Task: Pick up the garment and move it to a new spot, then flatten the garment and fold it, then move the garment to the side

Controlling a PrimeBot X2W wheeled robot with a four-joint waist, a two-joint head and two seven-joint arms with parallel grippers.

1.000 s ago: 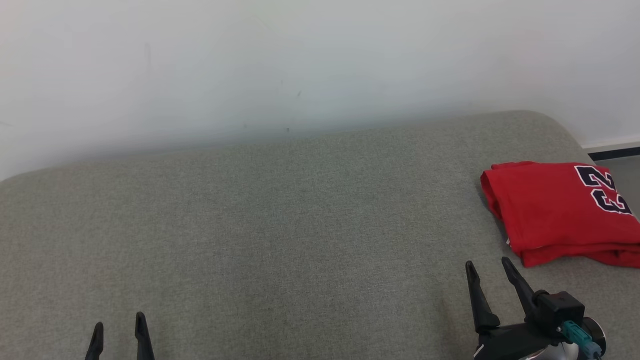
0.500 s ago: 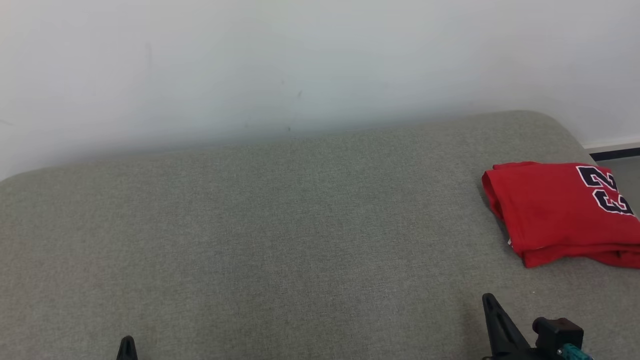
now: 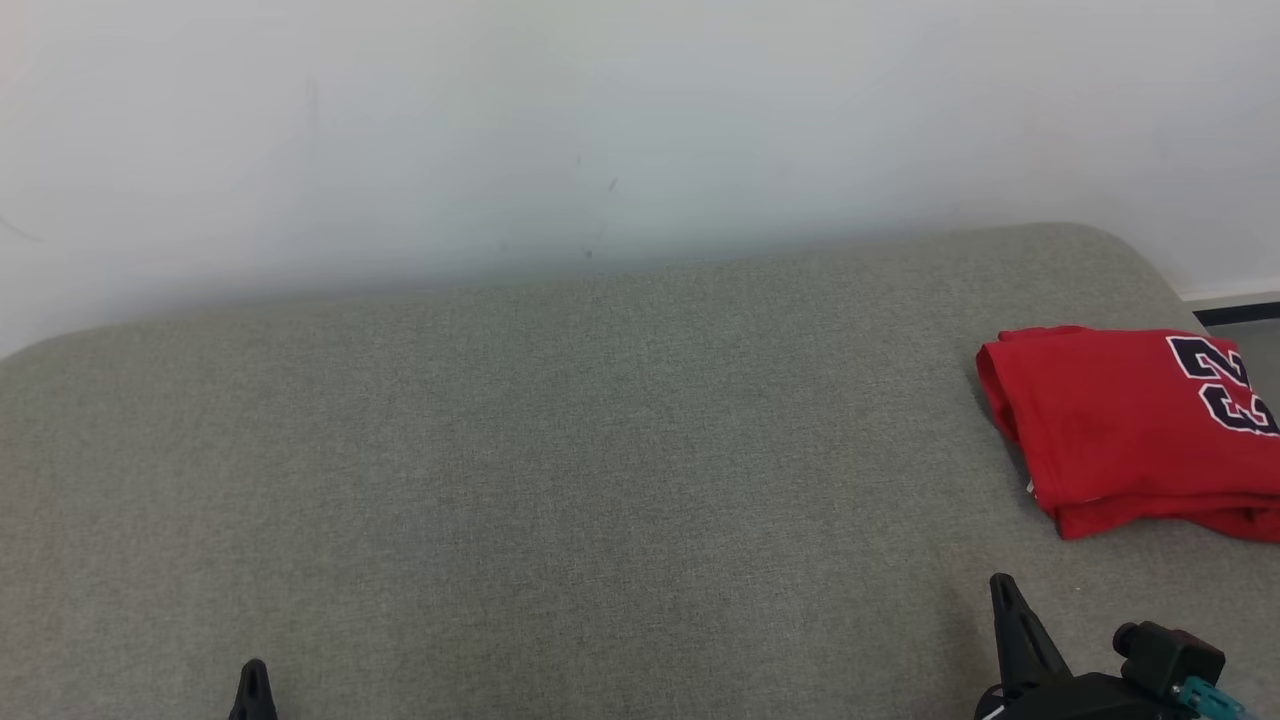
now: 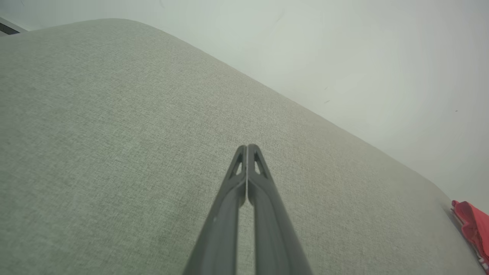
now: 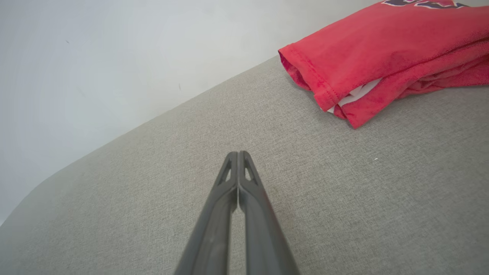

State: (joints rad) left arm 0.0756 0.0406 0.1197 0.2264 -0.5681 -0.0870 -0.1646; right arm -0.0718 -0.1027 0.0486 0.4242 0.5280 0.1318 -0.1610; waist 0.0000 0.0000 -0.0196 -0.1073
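Garment (image 3: 1120, 430), red with a dark number, lies folded on the grey cushion (image 3: 600, 450), ahead and right of the right gripper (image 3: 1000, 590) fingers, near but apart; well apart from the left gripper (image 3: 253, 675). We find both pairs of fingers closed, holding nothing. We judge its long axis runs crosswise to the fingers, layered hems facing them; right arm nearer.

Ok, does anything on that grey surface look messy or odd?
Nothing serious. The red garment lies folded at the right end of the grey surface; its layers are slightly uneven, with white fabric peeking out at one corner.
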